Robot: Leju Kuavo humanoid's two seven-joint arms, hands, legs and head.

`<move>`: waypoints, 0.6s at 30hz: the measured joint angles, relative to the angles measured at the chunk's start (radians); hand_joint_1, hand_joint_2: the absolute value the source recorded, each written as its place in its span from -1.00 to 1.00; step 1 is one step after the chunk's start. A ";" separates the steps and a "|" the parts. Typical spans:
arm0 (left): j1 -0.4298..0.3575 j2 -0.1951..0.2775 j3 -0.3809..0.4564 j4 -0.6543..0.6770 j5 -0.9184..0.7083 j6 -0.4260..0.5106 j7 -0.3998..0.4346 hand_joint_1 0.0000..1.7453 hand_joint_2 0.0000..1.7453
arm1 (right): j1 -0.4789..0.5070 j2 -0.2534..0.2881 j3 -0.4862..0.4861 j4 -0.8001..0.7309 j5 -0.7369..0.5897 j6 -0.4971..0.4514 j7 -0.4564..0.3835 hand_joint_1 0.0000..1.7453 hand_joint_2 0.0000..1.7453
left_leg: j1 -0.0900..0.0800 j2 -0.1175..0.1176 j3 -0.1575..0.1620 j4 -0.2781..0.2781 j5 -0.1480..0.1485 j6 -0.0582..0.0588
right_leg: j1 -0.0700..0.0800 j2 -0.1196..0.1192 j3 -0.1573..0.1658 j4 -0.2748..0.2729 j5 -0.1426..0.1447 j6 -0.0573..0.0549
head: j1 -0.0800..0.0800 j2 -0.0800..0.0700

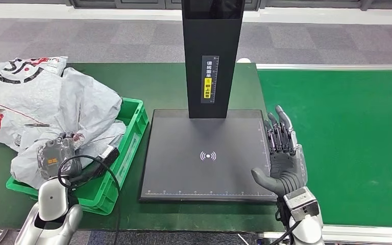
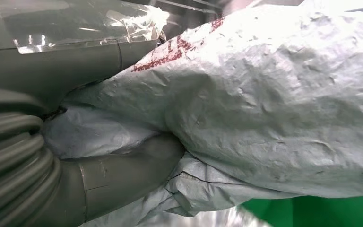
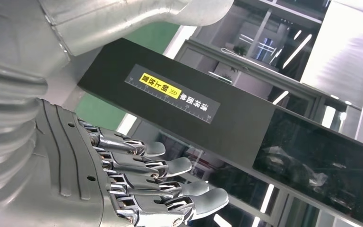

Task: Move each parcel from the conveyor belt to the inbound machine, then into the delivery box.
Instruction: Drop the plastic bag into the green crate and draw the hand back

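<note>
A crumpled grey parcel lies in the green delivery box at the left. My left hand reaches into that box, and its fingers are hidden by the bag. In the left wrist view the grey parcel is pinched between the thumb and the hand's upper part. My right hand hovers at the right edge of the black inbound plate, fingers straight and apart, thumb out over the plate, holding nothing. The right hand appears beside the machine's black post.
A white parcel with red print lies over the box's far left side. The machine's black post rises behind the plate. The green conveyor belt runs along the right, with a dark green table top under the box and plate.
</note>
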 joint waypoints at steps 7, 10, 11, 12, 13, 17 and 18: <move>0.052 -0.020 0.017 0.002 0.000 -0.016 -0.015 1.00 1.00 | 0.010 0.002 0.000 0.004 0.001 0.003 -0.007 -1.00 1.00 | 0.000 0.000 0.000 0.000 0.000 0.000 | 0.000 0.000 0.000 0.000 0.000 0.000 | 0.000 0.000; 0.064 -0.033 0.035 0.008 0.000 -0.024 -0.027 1.00 1.00 | 0.006 0.008 0.000 0.005 0.002 0.006 -0.004 -1.00 1.00 | 0.000 0.000 0.000 0.000 0.000 0.000 | 0.000 0.000 0.000 0.000 0.000 0.000 | 0.000 0.000; 0.066 -0.037 0.040 0.011 0.000 -0.028 -0.029 1.00 1.00 | 0.003 0.010 0.000 0.005 0.002 0.008 -0.001 -1.00 1.00 | 0.000 0.000 0.000 0.000 0.000 0.000 | 0.000 0.000 0.000 0.000 0.000 0.000 | 0.000 0.000; 0.067 -0.041 0.043 0.014 0.000 -0.032 -0.029 1.00 1.00 | 0.000 0.012 0.000 0.005 0.003 0.011 0.002 -1.00 1.00 | 0.000 0.000 0.000 0.000 0.000 0.000 | 0.000 0.000 0.000 0.000 0.000 0.000 | 0.000 0.000; 0.068 -0.044 0.046 0.018 0.000 -0.034 -0.030 1.00 1.00 | -0.002 0.014 0.000 0.005 0.004 0.013 0.003 -1.00 1.00 | 0.000 0.000 0.000 0.000 0.000 0.000 | 0.000 0.000 0.000 0.000 0.000 0.000 | 0.000 0.000; 0.068 -0.056 0.062 0.035 0.000 -0.036 -0.032 1.00 1.00 | -0.007 0.021 0.000 0.005 0.007 0.017 0.005 -1.00 1.00 | 0.000 0.000 0.000 0.000 0.000 0.000 | 0.000 0.000 0.000 0.000 0.000 0.000 | 0.000 0.000; 0.068 -0.058 0.065 0.039 0.000 -0.036 -0.033 1.00 1.00 | -0.007 0.022 0.000 0.005 0.008 0.017 0.006 -1.00 1.00 | 0.000 0.000 0.000 0.000 0.000 0.000 | 0.000 0.000 0.000 0.000 0.000 0.000 | 0.000 0.000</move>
